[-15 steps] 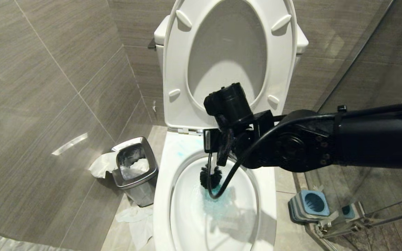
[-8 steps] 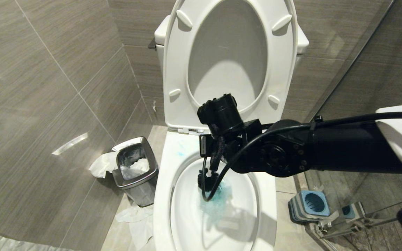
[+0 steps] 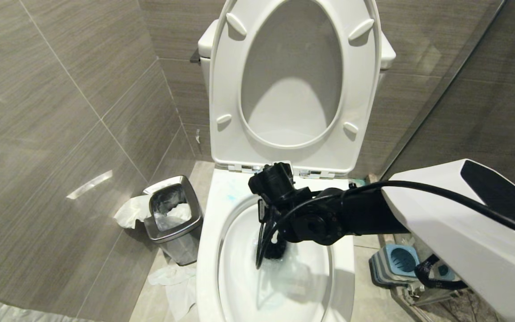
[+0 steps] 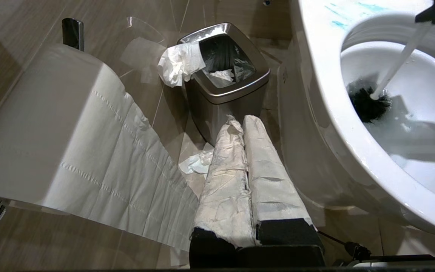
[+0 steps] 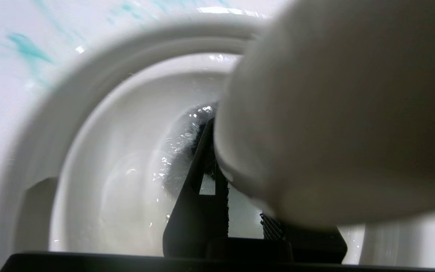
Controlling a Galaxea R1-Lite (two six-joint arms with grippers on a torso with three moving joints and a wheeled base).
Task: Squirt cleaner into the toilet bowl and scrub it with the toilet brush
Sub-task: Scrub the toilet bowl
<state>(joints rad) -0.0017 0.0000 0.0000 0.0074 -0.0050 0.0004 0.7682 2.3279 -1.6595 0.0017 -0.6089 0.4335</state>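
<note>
Right gripper (image 3: 270,213) down over the back of the toilet bowl (image 3: 208,250), fingers clamped narrow on the white handle of the toilet brush (image 4: 370,102). Handle slanting down into the bowl, black bristle head low midway between the bowl's left and right sides, partly in the water. From the right wrist, rounded handle end filling most of the picture, bristles (image 5: 187,151) wet and glinting beyond one black finger (image 5: 202,189).

Cleaner (image 4: 338,17) showing as turquoise streaks on the broad rim at the back left of the bowl, and as a pale blue tint in the water (image 3: 284,268) by the brush head.

Seat (image 3: 221,89) and lid raised upright against the tank.

Left gripper (image 4: 246,151) hanging low beside the toilet, well apart from the bowl, its two paper-wrapped fingers pressed together with nothing between them, pointing toward a small steel bin (image 4: 227,88) stuffed with tissue. Loose paper (image 4: 198,164) on the floor just beside the bin. Toilet roll (image 4: 51,124) on its wall holder near the left arm, a long sheet hanging off.

Blue-grey brush holder (image 3: 396,264) standing on the floor at the right of the toilet.
</note>
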